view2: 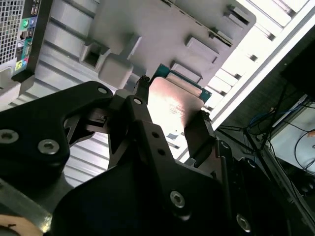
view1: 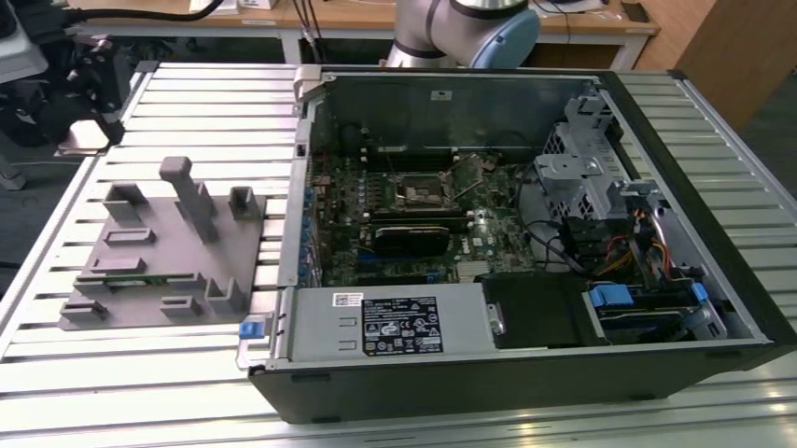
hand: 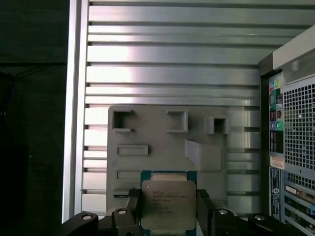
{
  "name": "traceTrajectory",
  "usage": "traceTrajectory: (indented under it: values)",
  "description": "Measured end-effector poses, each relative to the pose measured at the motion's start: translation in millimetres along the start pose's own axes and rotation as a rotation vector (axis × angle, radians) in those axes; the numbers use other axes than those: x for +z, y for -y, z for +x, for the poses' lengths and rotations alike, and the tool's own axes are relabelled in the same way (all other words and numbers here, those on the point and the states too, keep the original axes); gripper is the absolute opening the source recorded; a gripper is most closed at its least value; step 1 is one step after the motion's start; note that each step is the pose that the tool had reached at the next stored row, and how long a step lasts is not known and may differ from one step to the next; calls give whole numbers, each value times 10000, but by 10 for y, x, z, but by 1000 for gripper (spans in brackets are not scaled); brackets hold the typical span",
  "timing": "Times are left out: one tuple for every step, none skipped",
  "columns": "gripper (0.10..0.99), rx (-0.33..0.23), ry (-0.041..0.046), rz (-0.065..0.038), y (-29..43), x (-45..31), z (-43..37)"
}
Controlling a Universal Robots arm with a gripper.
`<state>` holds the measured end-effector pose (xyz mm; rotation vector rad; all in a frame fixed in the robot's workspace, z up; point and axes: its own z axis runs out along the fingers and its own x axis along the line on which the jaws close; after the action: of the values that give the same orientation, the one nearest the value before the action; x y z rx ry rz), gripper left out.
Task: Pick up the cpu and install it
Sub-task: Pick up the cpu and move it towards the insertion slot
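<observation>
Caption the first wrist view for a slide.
Gripper holding the cpu between its fingers over the grey fixture, with the computer case beside it.

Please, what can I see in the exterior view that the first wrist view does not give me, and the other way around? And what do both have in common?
Exterior view: the inside of the open computer case, with the motherboard and its black socket frame.
First wrist view: the cpu, silver top facing the camera, gripped by the tool, plus the case's rear ports.
Both: the grey fixture lying on the slatted table beside the case.
</observation>
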<state>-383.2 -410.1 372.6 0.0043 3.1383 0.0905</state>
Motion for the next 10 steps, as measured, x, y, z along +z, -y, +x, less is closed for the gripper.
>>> traceTrajectory:
  values:
    - [541,0,1,-1,0,0,-21]
    - [541,0,0,0,0,-5,-32]
    - [541,0,-1,0,-1,-12,-40]
    - [541,0,0,-1,-2,-19,-46]
    - [541,0,0,-1,-2,-24,-56]
    - [541,1,1,-1,-2,-26,-73]
    - [541,2,0,0,-3,-26,-103]
    - [541,3,1,-1,-3,-26,-146]
    - [541,2,1,-1,-3,-26,-190]
    - [541,1,-1,0,-3,-26,-235]
